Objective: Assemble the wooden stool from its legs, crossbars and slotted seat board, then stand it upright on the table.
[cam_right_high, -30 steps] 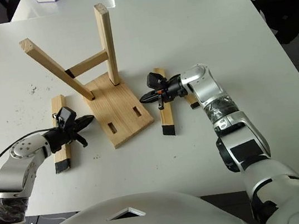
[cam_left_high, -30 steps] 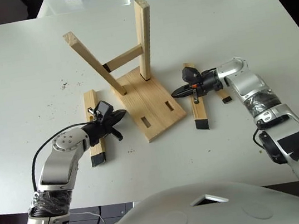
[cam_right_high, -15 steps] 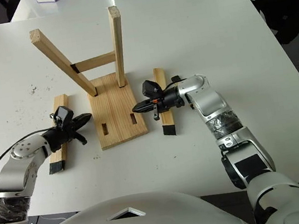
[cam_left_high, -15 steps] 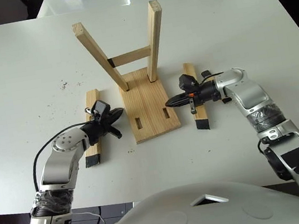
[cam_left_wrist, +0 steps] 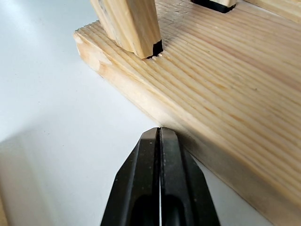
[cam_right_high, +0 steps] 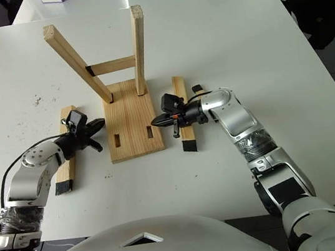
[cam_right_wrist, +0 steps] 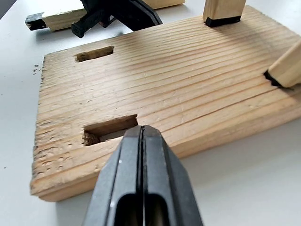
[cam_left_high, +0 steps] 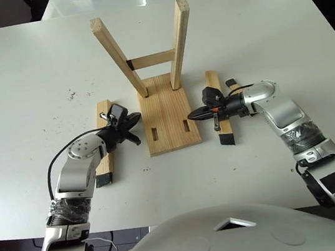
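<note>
table (cam_left_high: 23,90) — white | seat board (cam_left_high: 167,116) flat, centre | left leg (cam_left_high: 102,108), right leg (cam_left_high: 225,131) alongside

Head cameras: a side-by-side pair set high over the near edge of the counter (cam_left_high: 21,71), facing forward and down. Both cover the same stretch, with the board (cam_left_high: 165,110) at centre.

Left wrist camera: very close and low, sighting along the left claw (cam_left_wrist: 160,131) at the board's side edge.

Right wrist camera: equally close, sighting over the right claw (cam_right_wrist: 141,128) across the board's slotted face, with the left claw beyond.
</note>
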{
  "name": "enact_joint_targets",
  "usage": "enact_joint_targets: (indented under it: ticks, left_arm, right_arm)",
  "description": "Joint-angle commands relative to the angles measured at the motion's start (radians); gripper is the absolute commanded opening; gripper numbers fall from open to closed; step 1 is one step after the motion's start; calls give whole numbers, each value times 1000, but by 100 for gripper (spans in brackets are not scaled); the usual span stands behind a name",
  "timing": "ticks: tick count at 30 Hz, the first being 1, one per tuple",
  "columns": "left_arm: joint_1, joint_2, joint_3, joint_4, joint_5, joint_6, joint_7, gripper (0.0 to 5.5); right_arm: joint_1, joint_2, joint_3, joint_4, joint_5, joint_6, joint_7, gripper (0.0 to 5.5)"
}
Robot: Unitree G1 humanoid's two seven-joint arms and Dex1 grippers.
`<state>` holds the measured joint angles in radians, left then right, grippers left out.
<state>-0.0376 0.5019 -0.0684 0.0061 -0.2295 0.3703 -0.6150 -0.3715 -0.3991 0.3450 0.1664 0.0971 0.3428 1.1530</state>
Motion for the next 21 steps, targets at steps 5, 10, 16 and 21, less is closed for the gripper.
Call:
enact_joint_targets:
  ticks: [5,10,16,21]
  left_arm:
    - [-4,-36,136,-15,4,-34,128,0]
    - [101,-163,323,-263,-115,24,308,0]
    - [247,-379,400,-545,-162,63,568,0]
    - [252,-440,452,-495,-131,9,655,0]
  right_arm:
    - [20,18,-294,-155,124,38,-266,1]
    - [204,-37,-424,-243,-22,1,-547,1]
    - [462,35,-498,-430,-6,114,-718,80]
    - [583,88,-478,-544,46,204,-739,155]
